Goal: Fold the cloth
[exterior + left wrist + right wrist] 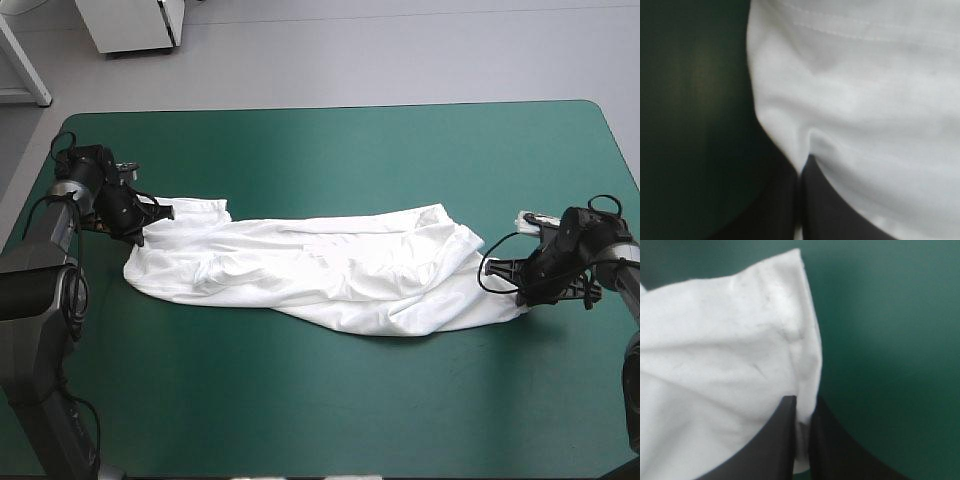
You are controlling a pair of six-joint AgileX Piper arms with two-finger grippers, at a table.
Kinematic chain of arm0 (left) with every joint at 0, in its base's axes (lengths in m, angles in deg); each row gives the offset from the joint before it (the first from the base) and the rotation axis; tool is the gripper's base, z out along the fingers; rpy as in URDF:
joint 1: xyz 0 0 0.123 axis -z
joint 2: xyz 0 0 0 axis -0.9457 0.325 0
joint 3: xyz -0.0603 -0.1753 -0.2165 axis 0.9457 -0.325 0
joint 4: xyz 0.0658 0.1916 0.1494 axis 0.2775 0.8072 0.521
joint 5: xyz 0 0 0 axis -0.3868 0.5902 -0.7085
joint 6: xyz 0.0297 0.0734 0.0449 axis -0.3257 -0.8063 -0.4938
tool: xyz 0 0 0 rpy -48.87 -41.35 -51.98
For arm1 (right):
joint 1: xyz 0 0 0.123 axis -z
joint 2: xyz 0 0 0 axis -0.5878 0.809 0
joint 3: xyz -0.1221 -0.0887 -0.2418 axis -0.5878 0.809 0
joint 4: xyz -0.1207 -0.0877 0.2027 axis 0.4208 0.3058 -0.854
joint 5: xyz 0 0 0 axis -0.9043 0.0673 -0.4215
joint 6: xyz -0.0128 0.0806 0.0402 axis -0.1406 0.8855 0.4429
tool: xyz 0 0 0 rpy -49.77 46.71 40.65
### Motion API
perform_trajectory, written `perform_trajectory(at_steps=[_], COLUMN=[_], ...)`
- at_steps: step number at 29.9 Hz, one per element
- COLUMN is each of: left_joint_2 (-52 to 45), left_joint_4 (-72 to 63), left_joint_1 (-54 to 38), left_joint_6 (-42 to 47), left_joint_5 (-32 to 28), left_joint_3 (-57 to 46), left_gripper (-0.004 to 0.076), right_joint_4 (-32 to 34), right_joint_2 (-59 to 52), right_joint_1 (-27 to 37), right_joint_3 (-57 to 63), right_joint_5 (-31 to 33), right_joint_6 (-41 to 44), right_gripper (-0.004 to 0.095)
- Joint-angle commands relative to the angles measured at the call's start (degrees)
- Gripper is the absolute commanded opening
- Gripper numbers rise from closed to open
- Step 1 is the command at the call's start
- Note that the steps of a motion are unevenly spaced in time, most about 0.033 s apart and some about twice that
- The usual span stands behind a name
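Note:
The white T-shirt (320,265) lies stretched across the middle of the teal-green table, wrinkled, running from left to right. My left gripper (150,212) holds its left end, low at the table. In the left wrist view the black fingers (782,210) meet in a point with the T-shirt (860,100) pinched between them. My right gripper (520,292) holds the right end of the cloth. In the right wrist view the fingers (825,445) are all but shut, a strip of the T-shirt (725,350) caught between them.
Bare teal-green cover (330,400) lies in front of the T-shirt, and more of it behind. A white cabinet (135,22) stands on the floor beyond the table's far edge.

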Motion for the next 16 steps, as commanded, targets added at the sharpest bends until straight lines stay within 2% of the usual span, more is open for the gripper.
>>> perform_trajectory(at_steps=[1,16], left_joint_2=[-4.0,-29.2], left_joint_4=[-0.9,-7.5], left_joint_1=[0.1,0.3], left_joint_6=[-1.5,-7.7], left_joint_5=[-1.5,0.7], left_joint_3=[0.6,0.6], left_gripper=[-0.0022,-0.0022], right_joint_4=[-1.4,-3.8], right_joint_2=[-0.5,-19.5], right_joint_1=[-0.1,-0.1], right_joint_3=[-1.3,-22.1], right_joint_5=[-0.2,14.6], right_joint_6=[-0.9,-3.3], right_gripper=[-0.0017,-0.0017])
